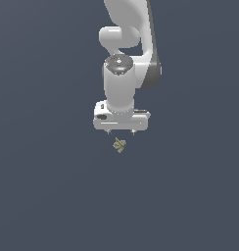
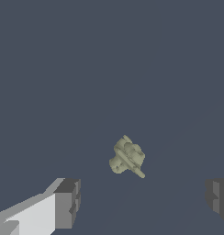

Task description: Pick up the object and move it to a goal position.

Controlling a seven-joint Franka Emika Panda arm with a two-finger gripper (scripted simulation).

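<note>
The object [image 1: 119,145] is a tiny lumpy olive-tan thing with darker patches, lying on the flat dark blue-grey ground. In the exterior view it sits just below the white hand of the arm. My gripper [image 1: 120,132] hovers over it, and only the tips of its two fingers show under the hand. The wrist view shows the object [image 2: 127,157] lying apart from both fingers [image 2: 68,204]. The gripper [image 2: 143,202] is open wide with nothing between its fingers.
The white arm [image 1: 124,78] rises from the hand toward the top of the exterior view. Uniform dark ground [image 1: 48,186] surrounds the object on all sides, with no other objects or edges in sight.
</note>
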